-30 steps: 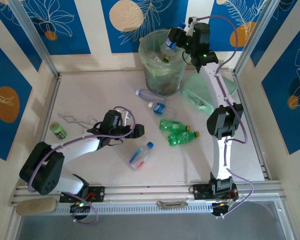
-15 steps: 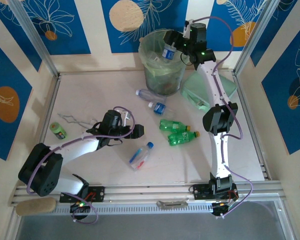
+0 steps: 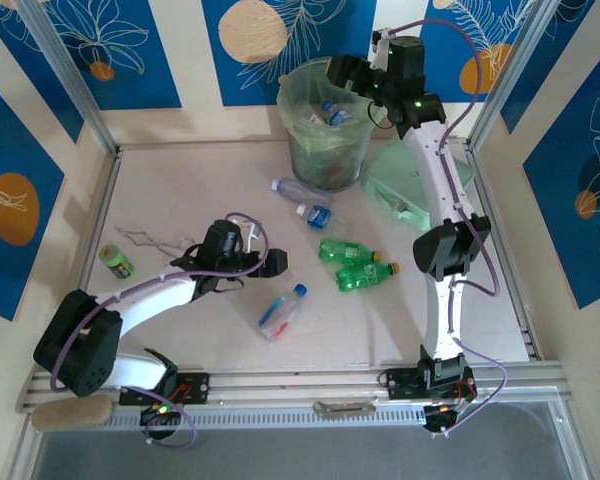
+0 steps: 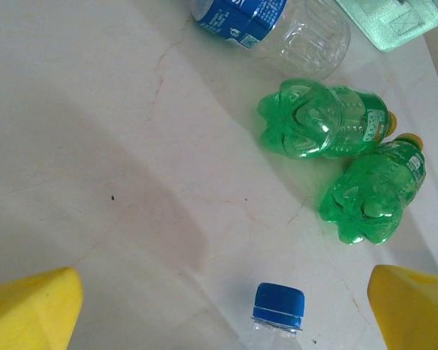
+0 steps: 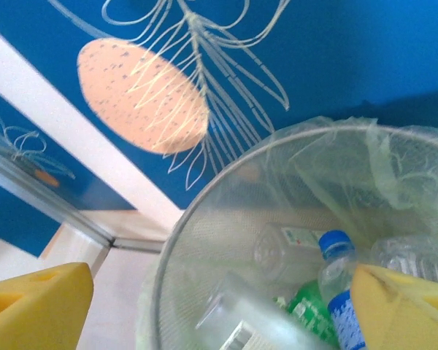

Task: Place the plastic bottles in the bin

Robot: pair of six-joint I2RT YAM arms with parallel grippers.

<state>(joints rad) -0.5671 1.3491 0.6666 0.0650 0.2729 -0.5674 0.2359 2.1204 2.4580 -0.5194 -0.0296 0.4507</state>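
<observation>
Hovering above the bin (image 3: 325, 150), the right jaws stood wide open and empty, a blue-capped bottle (image 5: 334, 266) lying inside it. Left jaws gaped too, near five bottles (image 3: 345, 250) loose on the tabletop (image 3: 180, 190) before the bin. Risk: a low retreat could snag the bag liner (image 5: 336, 160) and tip the bin.

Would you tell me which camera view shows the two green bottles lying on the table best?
The left wrist view: the two green bottles lie large and close, side by side, ribbed bases and orange caps clear. In the top view they are small, mid-table. The right wrist view looks into the bin.
</observation>
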